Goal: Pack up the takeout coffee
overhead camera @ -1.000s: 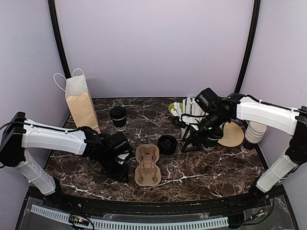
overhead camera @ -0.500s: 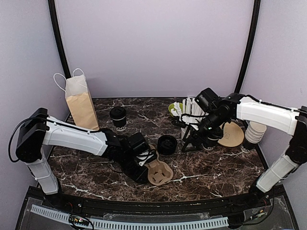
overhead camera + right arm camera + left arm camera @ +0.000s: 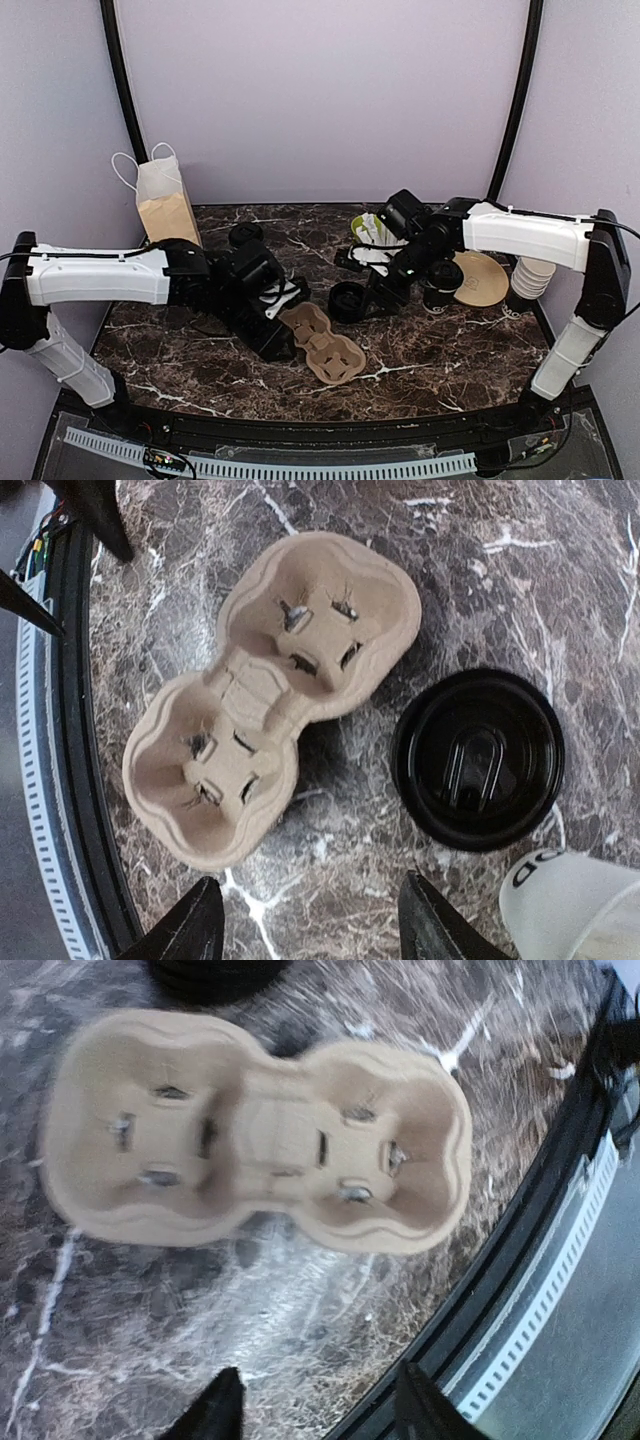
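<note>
from above, your left gripper (image 3: 280,340) is sitting just beside the brown cup carrier (image 3: 323,344). one takeout coffee (image 3: 243,234) is standing at the back near the paper bag (image 3: 165,208), partly hidden by your left arm. your right gripper (image 3: 374,303) is hanging next to the loose black lid (image 3: 348,299).

in the left wrist view, your left fingers (image 3: 218,1412) are spread apart and holding nothing.

in the right wrist view, your right fingers (image 3: 432,925) are spread apart too, with nothing between them.

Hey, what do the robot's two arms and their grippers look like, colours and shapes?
Both arms have smooth white tube-like links joined by black joints: left arm, right arm. Thin black cables run along them. The left gripper and right gripper are black, each with two tapering, pointed fingers. No markings are readable.
</note>
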`<action>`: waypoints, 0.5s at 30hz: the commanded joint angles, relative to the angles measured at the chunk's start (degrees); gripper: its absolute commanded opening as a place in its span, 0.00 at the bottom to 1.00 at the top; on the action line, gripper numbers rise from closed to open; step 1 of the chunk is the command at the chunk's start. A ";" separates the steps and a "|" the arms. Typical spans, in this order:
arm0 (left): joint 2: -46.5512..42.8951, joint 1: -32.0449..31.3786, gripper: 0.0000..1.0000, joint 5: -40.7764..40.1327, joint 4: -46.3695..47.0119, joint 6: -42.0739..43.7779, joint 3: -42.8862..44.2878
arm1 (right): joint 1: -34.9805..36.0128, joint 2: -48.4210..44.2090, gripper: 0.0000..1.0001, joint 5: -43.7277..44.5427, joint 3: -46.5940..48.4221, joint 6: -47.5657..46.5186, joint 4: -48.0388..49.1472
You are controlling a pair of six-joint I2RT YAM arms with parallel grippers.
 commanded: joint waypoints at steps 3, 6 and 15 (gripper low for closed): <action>-12.83 10.31 0.72 -20.35 -3.13 -5.20 0.48 | 7.04 6.29 0.59 6.76 5.54 7.68 6.08; -16.71 13.18 0.78 -26.33 -0.70 -4.76 0.18 | 10.22 9.95 0.59 8.91 8.55 10.73 4.96; -20.85 14.50 0.79 -30.02 4.25 -5.26 -3.44 | 13.34 16.87 0.64 10.01 14.61 16.45 1.47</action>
